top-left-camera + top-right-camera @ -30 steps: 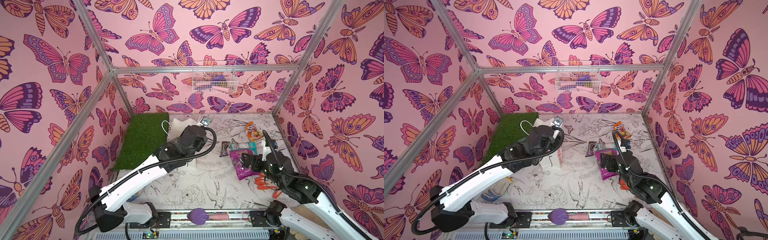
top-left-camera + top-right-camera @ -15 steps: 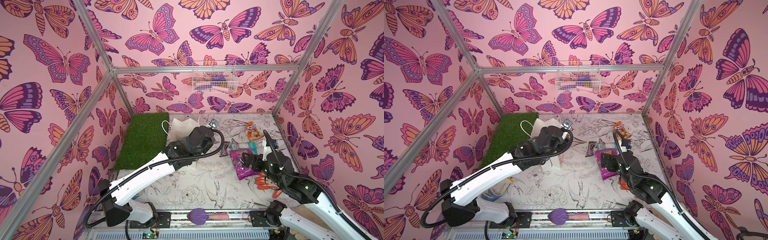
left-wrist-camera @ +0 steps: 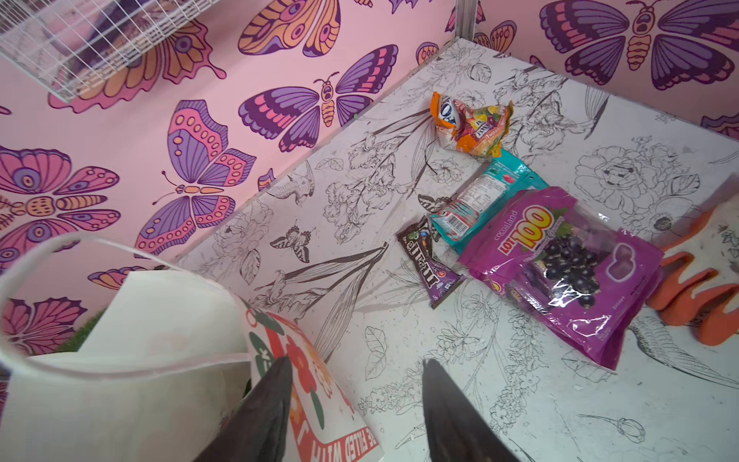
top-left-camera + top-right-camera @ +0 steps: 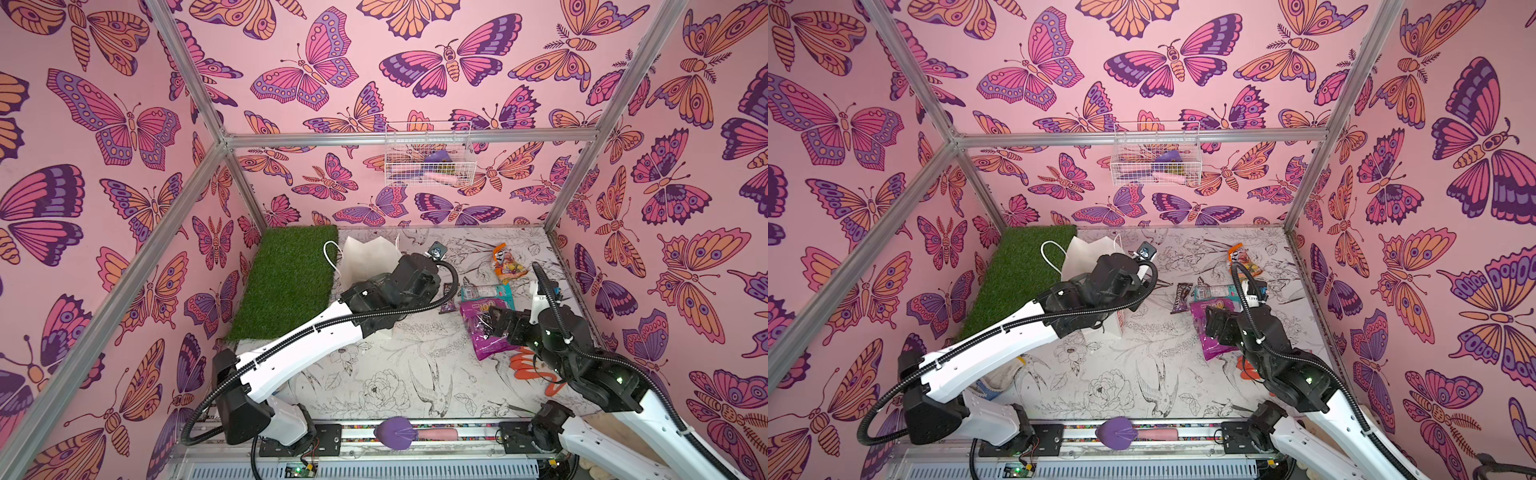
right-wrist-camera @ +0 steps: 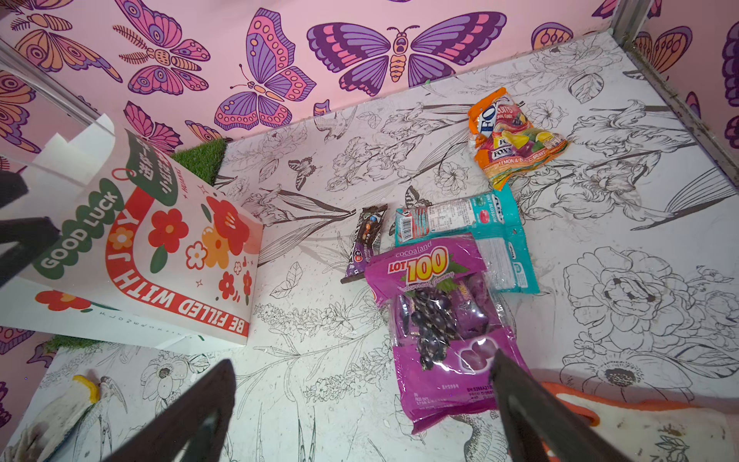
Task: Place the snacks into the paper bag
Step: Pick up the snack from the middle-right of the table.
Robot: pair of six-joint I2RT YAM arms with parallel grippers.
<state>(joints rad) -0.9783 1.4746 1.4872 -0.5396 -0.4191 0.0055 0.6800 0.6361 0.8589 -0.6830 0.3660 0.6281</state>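
Left gripper (image 3: 358,362) spread by paper bag (image 5: 152,248) (right gripper (image 5: 362,358) wide over grape bag (image 5: 436,320)).

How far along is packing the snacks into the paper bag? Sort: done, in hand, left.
Done: nothing visibly; the paper bag mostly hides its inside. In hand: nothing; the right claw hangs open above the purple grape bag, the left claw open at the paper bag's rim. Left: grape bag, teal packet, brown bar, orange packet, all on the table.
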